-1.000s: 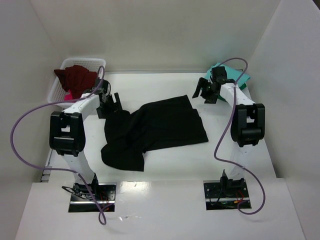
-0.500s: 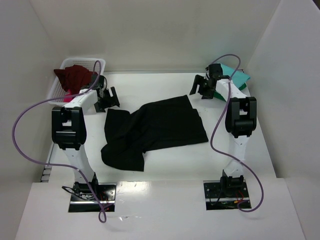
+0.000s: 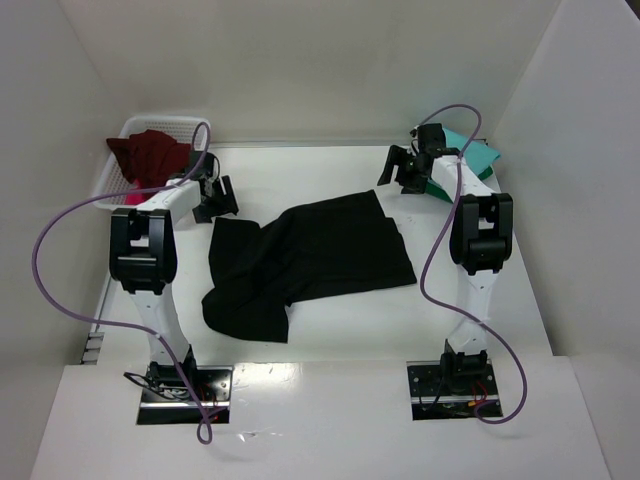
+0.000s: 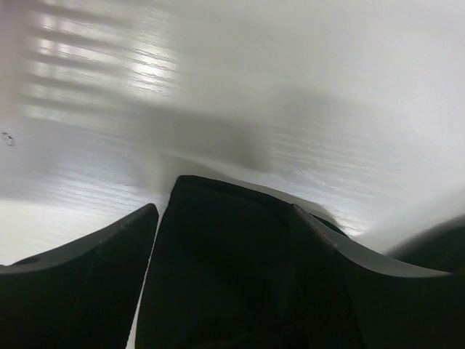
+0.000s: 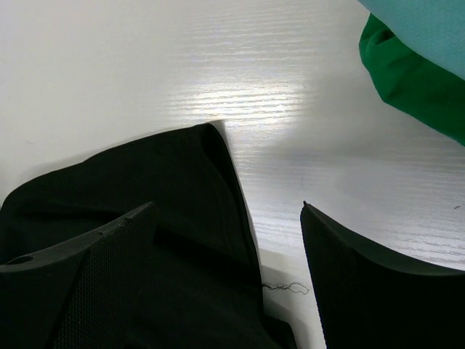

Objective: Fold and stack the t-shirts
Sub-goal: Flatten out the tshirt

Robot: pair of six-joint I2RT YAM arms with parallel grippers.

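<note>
the black t-shirt (image 3: pixel 310 255) lay rumpled mid-desk (image 3: pixel 330 325). its far-left corner showed between the spread left fingers (image 4: pixel 73 291), its far-right corner between the spread right fingers (image 5: pixel 378 305). neither pair pinched it. teal shirt (image 5: pixel 429 22) and green shirt (image 5: pixel 414 80) lay nearby.

basket (image 3: pixel 160 120): white lattice, far-left corner | table (image 3: pixel 300 175): white, walls around

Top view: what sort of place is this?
Probably a robotics lab's laundry-folding test cell: white walled table, large black cloth t-shirt spread between two robot arms, white lattice plastic basket holding maroon cloth.
</note>
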